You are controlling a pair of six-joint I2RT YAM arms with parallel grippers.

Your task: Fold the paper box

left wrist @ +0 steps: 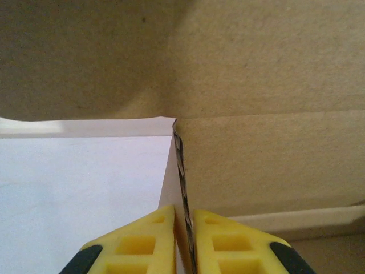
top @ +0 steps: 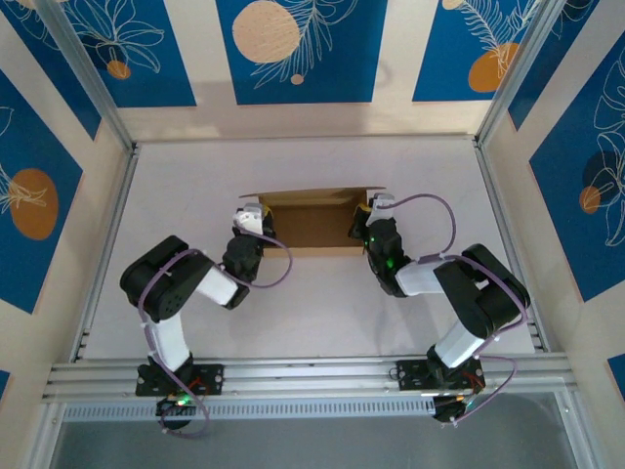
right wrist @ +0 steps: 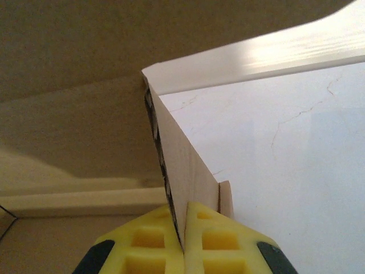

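Observation:
The paper box, plain brown cardboard, lies as a shallow open tray at the middle of the white table. My left gripper is at the box's left end. In the left wrist view its yellow fingers straddle the upright side wall, still slightly open around the corrugated edge. My right gripper is at the right end. There the fingertips pinch the other side wall tightly. The box's inside shows beyond each wall.
An aluminium rail runs along the near edge by the arm bases. Patterned blue and beige panels enclose the table on three sides. Bare white tabletop lies outside each box wall.

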